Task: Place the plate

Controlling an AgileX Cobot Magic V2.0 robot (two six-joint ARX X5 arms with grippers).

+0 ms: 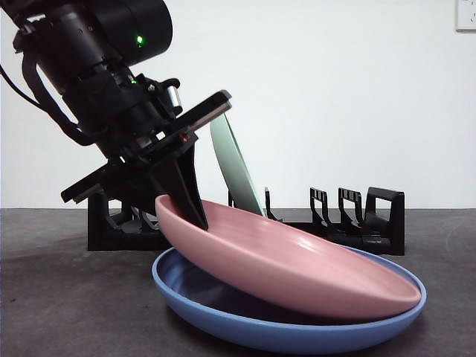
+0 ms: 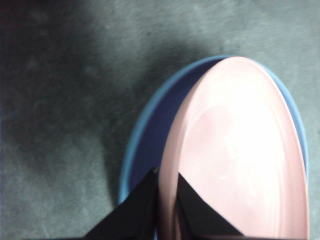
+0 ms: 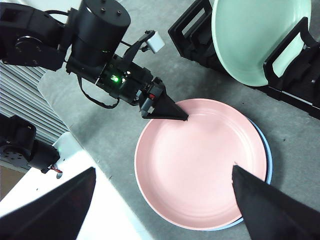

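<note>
A pink plate (image 1: 297, 268) (image 2: 240, 150) (image 3: 200, 160) lies tilted inside a blue plate (image 1: 223, 312) (image 2: 145, 135) (image 3: 267, 160) on the dark grey table. Its left rim is raised and its right side rests in the blue plate. My left gripper (image 1: 195, 216) (image 2: 167, 200) (image 3: 175, 116) is shut on that raised rim, one jaw over it and one under. High above both plates, my right gripper (image 3: 164, 170) hangs open and holds nothing.
Behind the plates stands a black dish rack (image 1: 372, 216) (image 3: 195, 25) with a pale green plate (image 1: 234, 163) (image 3: 255, 35) upright in one slot. Other slots to its right stand free. The table's white edge (image 3: 100, 210) shows in the right wrist view.
</note>
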